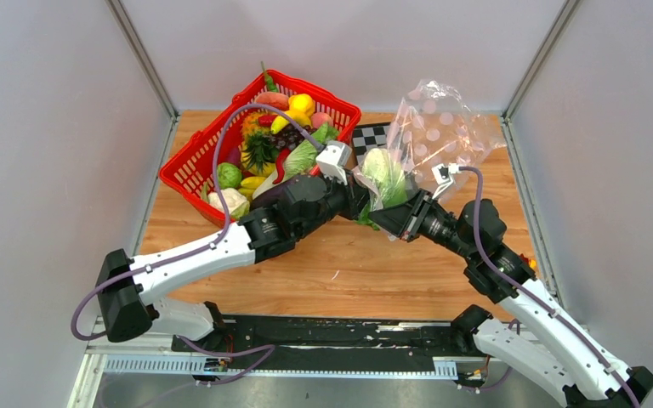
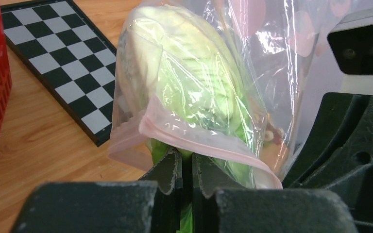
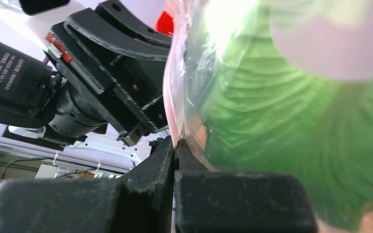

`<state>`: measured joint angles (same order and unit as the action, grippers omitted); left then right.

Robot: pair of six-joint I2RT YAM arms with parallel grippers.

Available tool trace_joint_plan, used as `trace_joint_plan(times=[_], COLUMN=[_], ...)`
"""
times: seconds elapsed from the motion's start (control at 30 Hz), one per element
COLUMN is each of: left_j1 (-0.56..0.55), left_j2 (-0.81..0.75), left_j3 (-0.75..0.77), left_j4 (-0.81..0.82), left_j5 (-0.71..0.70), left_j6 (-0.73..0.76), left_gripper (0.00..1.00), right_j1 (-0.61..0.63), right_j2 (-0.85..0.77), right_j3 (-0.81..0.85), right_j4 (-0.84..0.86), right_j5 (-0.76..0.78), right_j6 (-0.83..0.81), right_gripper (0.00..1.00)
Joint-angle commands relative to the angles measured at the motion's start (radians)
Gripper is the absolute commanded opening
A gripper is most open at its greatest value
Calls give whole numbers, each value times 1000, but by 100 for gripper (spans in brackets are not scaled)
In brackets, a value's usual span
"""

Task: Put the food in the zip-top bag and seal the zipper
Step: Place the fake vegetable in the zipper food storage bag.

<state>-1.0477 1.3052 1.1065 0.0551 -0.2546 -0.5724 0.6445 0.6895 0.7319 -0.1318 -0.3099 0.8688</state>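
The zip-top bag (image 1: 442,127) hangs lifted above the table's middle, with a leafy green lettuce (image 1: 385,174) in its lower end. In the left wrist view the lettuce (image 2: 189,82) fills only the mouth end of the bag (image 2: 272,58), and the pink zipper (image 2: 199,138) lies across its leafy end. My left gripper (image 2: 187,167) pinches a green leaf sticking out at the mouth, with no gap between its jaws. My right gripper (image 3: 175,145) is shut on the pink mouth edge (image 3: 172,97), beside the lettuce (image 3: 296,121). Both grippers (image 1: 361,202) (image 1: 388,219) meet at the bag's mouth.
A red mesh basket (image 1: 189,170) at the back left holds more toy food (image 1: 281,127), several pieces. A black and white checkerboard (image 1: 370,136) lies flat behind the bag. Grey walls close in the table on the left, right and back.
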Motion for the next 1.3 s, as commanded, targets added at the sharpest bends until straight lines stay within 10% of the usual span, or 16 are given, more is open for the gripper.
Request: trace_joint_plan(times=[0.0,0.53,1.27], left_j1=[-5,-4,26], left_j2=[69,21,-86], left_j3=[111,152,5], left_j4=[-3,-89,-320], left_j5=[34,244,75], left_j6=[102,157,31], left_gripper=[8,68,67], right_j1=[3,-10,-163], right_j2=[-7,-93,-127], right_j3=[-7,-15,-98], right_j4=[79,-151,-32], right_j5=[-100,225,65], right_j6=[55,89,49], right_gripper=[0,0,0])
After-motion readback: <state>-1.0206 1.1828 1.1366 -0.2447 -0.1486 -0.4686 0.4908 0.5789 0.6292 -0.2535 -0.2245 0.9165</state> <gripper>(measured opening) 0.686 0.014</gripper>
